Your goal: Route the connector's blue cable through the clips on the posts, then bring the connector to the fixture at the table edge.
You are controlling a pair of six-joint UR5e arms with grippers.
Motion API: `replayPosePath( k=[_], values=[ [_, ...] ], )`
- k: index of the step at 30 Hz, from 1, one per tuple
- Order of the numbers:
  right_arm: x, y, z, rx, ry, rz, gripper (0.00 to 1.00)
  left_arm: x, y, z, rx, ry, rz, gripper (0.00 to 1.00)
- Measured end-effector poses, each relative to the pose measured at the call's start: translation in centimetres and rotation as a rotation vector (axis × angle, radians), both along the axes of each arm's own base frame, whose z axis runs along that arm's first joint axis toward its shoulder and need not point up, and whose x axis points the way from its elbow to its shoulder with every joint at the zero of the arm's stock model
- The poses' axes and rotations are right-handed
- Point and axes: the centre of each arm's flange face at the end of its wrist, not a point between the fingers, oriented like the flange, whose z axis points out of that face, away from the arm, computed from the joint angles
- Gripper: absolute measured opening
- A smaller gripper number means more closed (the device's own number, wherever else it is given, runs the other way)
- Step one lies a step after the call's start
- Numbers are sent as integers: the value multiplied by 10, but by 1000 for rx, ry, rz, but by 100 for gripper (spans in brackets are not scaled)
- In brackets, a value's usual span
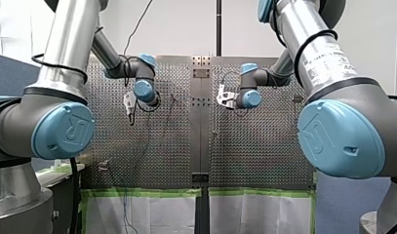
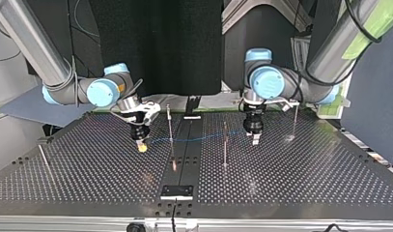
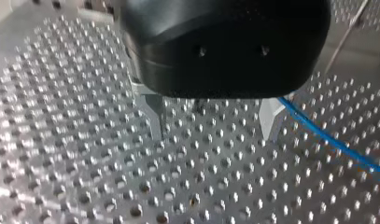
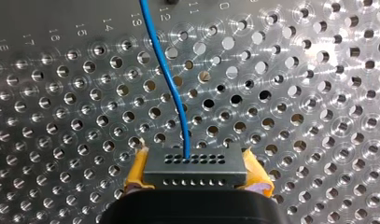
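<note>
While in my right jaws, connector (image 4: 194, 165).

The desk (image 4: 318, 116) is silver-grey metal, patterned all over with a regular grid of round holes; a darker strip (image 2: 184, 159) runs down its middle and green tape (image 1: 147, 192) edges it. Above the desk, the cable (image 4: 171, 84) is bright blue, the connector (image 4: 195, 169) dark grey with two rows of small holes. My right hand (image 4: 195, 158) has yellow pads (image 4: 137, 165); my left hand (image 3: 213, 119) is black with pale metal fingers (image 3: 270, 116).
</note>
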Motion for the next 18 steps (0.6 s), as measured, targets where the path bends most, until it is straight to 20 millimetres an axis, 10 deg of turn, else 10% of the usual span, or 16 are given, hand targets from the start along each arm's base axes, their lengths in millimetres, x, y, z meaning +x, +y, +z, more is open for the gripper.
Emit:
replayPosePath(
  k=[18],
  values=[
    [0,1,-1,10,0,2,0,-59,-12,10,25,32,-60,100]
  ],
)
